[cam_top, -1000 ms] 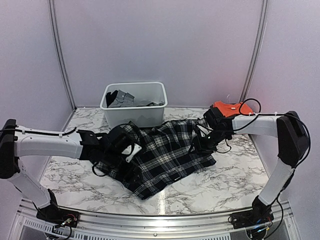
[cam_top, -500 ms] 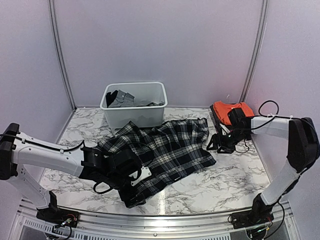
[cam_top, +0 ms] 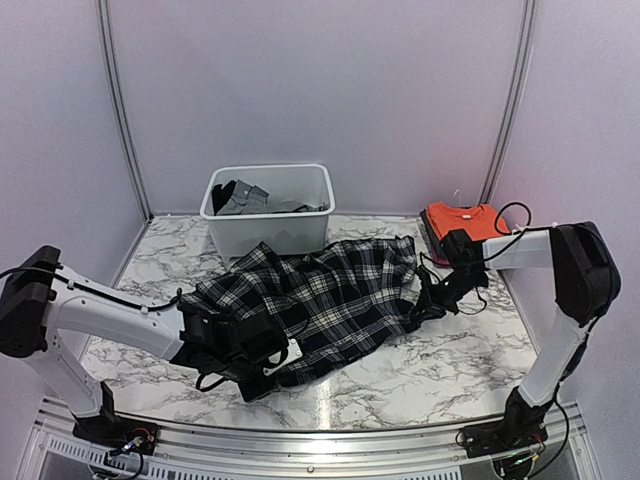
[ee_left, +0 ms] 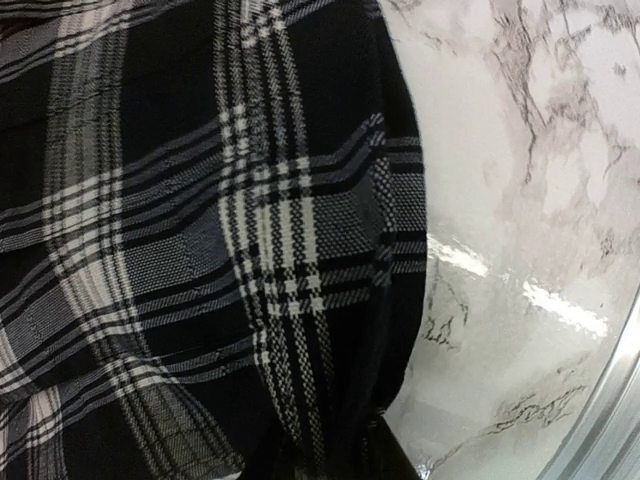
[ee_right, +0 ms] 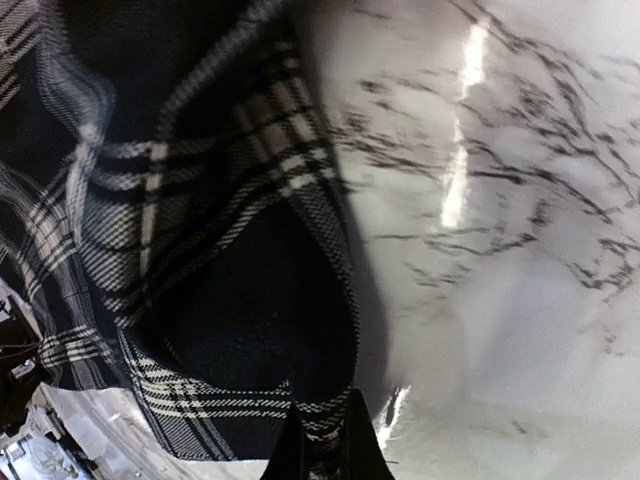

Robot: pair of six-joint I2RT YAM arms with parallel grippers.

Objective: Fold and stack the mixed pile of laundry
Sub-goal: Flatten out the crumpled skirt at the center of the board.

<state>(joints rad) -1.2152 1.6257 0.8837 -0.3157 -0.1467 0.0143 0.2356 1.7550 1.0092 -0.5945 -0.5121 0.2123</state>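
Plaid skirt (cam_top: 330, 295) lies spread flat on the marble table (cam_top: 450, 375), in front of the white tub (cam_top: 268, 232); left gripper (cam_top: 272, 358) pinches its near corner, right gripper (cam_top: 420, 310) is clamped tight on its right edge, near the orange T-shirt (cam_top: 462, 216)

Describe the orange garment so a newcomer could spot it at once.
Start at the marble table and go to its far right corner. The orange T-shirt lies there folded. It is the only bright plain garment; the skirt nearby is black-and-white plaid.
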